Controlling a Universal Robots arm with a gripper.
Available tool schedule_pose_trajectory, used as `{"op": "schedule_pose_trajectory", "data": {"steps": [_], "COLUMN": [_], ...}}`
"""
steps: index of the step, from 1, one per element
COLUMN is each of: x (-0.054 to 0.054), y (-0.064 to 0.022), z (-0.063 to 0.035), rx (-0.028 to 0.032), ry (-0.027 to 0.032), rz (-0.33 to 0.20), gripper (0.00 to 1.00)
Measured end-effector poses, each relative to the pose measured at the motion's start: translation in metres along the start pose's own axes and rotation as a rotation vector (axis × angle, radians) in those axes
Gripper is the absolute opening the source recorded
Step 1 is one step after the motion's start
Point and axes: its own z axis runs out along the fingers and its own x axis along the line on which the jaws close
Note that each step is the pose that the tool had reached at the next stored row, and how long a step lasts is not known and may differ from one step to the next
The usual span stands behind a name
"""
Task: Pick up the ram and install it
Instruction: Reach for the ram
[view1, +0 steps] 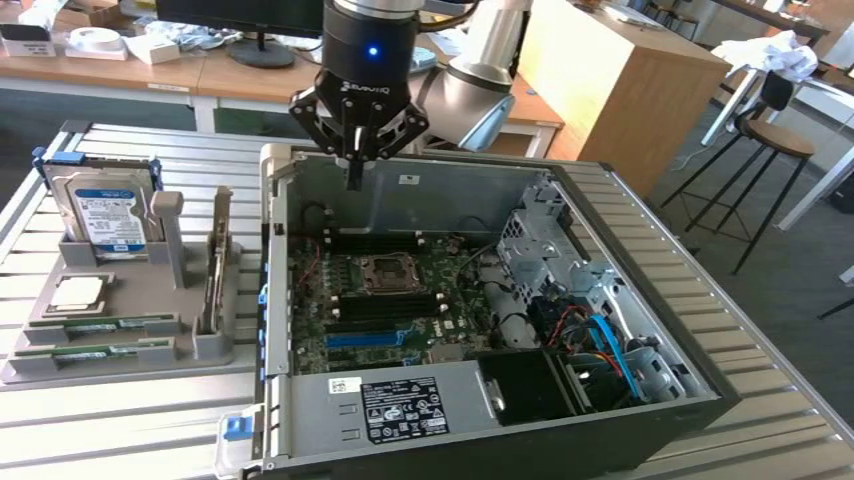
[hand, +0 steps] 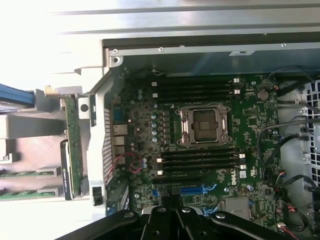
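Gripper (view1: 354, 170) hangs over open PC case (view1: 454, 195), fingers shut, holding nothing. Ram (view1: 100, 323) sits in holder (view1: 40, 372) on tabletop (view1: 120, 440), prob. staged for easy pick. Mobo slots (hand: 200, 162) vacant.

The robot's arm (view1: 487, 40) is hanging in from the top of the exterior view, and it is bending at a fat silver joint (view1: 470, 95). The black wrist (view1: 371, 30) is pointing straight down. A small blue light (view1: 372, 50) is glowing on it. The jaws are hanging right under the wrist. Their black links (view1: 315, 112) are sticking out to both sides like a little tent. The two fingers (view1: 354, 170) are pressing tight against each other and making one thin tip. Nothing is sitting between them. In the wrist view the black links (hand: 165, 220) are lying side by side, and the fingers are touching in the middle.
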Motion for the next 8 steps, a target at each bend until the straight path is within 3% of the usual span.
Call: {"op": "schedule_pose_trajectory", "data": {"steps": [8], "x": [0.012], "y": [-0.0009], "z": [-0.0003], "rx": [0.0001], "ry": [0.0], "rz": [0.0], "gripper": [0.1]}}
